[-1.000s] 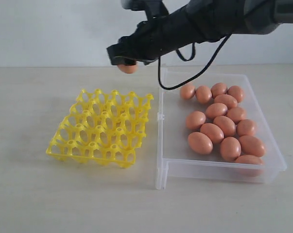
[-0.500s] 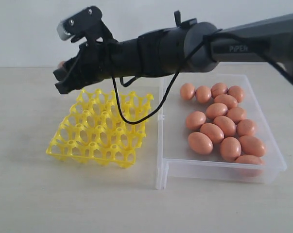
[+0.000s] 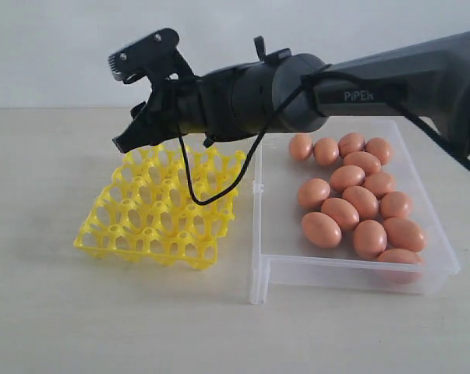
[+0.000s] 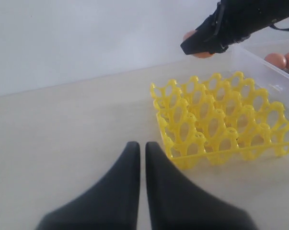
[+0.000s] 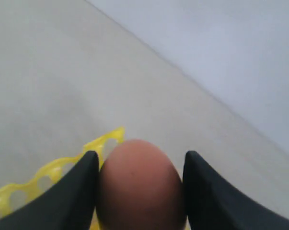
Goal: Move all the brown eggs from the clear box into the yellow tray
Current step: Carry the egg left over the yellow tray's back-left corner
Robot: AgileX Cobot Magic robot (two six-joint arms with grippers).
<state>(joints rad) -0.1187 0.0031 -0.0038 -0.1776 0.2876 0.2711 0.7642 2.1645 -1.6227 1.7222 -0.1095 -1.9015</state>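
Observation:
My right gripper (image 5: 141, 154) is shut on one brown egg (image 5: 140, 187), which fills the gap between the two black fingers. In the exterior view the right arm reaches across to the left, and the right gripper (image 3: 125, 142) hangs just above the far left corner of the empty yellow tray (image 3: 160, 210); the egg it holds is hidden there. Several more brown eggs (image 3: 351, 202) lie in the clear box (image 3: 258, 234) to the right of the tray. My left gripper (image 4: 142, 144) is shut on nothing, over bare table in front of the yellow tray (image 4: 216, 120).
The clear box's near left wall stands right beside the tray's right edge. The right arm's black cable (image 3: 196, 183) loops down over the tray. The left wrist view shows the right gripper (image 4: 197, 45) with its egg (image 4: 202, 54) beyond the tray.
The right arm has carried the egg left from above the tray's far edge to the tray's far left corner, and ends slightly back to the right. The left gripper shows in no earlier frame.

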